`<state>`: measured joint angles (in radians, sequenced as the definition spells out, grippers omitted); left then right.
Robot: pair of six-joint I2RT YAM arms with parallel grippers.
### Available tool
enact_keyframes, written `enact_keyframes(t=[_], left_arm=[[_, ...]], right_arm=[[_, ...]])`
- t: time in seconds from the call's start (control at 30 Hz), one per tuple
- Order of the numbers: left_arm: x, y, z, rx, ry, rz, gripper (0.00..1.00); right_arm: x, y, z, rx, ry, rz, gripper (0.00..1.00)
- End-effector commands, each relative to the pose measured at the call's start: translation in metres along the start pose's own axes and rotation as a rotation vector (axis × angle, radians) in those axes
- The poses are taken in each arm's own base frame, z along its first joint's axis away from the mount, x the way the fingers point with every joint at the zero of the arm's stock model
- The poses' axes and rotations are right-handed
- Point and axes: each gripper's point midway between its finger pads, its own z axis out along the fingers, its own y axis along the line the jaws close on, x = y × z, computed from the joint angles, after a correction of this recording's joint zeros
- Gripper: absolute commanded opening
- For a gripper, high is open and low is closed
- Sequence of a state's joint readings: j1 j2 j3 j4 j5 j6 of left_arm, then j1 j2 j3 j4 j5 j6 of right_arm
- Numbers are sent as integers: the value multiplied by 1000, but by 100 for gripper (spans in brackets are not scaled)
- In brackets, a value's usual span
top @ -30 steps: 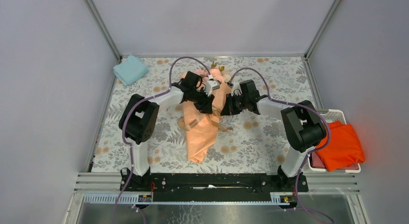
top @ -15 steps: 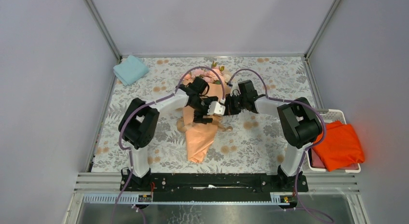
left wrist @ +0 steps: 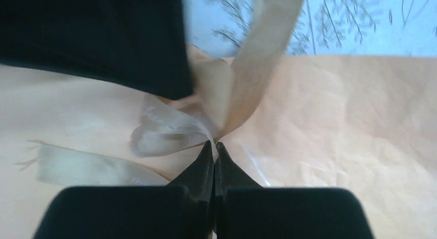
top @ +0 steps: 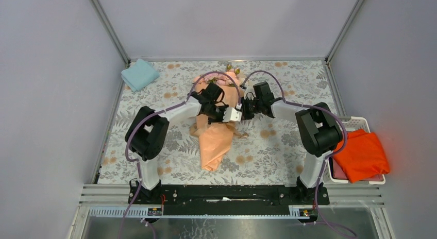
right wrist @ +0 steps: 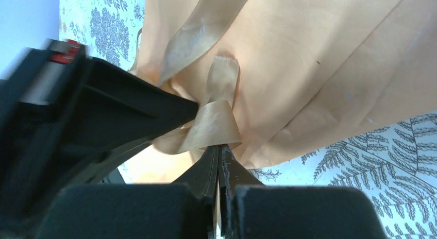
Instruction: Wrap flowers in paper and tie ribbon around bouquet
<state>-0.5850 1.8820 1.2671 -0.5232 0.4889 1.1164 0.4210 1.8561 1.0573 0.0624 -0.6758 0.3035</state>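
Three grey walls (top: 221, 22) enclose a leaf-printed tablecloth (top: 278, 151); bouquet (top: 216, 141) lies centred.

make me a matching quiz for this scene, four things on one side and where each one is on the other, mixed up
1 ribbon
2 blue cloth
3 orange cloth
4 roses

a in the white basket
b far left corner of the table
c pinched by the left gripper and right gripper
d poking out of the paper at its far end

Pairs: 1-c, 2-b, 3-a, 4-d
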Motion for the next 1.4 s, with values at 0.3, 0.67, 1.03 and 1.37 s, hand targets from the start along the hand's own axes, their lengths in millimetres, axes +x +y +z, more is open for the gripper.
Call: enact_keyframes(t=[0.3, 0.67, 1.03, 1.37], left_arm=[[-77, 55, -78, -15, -366, -297, 0], [-28, 74, -42, -207, -278, -604, 0], [-9, 80, -19, -257, -276, -792, 0], [-8, 77, -6, -231, -299, -915, 0]], right_arm=[[36, 14, 1, -151, 165, -11, 4], [-10, -11, -61, 112, -59, 5, 48], [-42, 21, -86, 267, -410, -73, 47], [-2, 73, -7, 83, -387, 155, 41]])
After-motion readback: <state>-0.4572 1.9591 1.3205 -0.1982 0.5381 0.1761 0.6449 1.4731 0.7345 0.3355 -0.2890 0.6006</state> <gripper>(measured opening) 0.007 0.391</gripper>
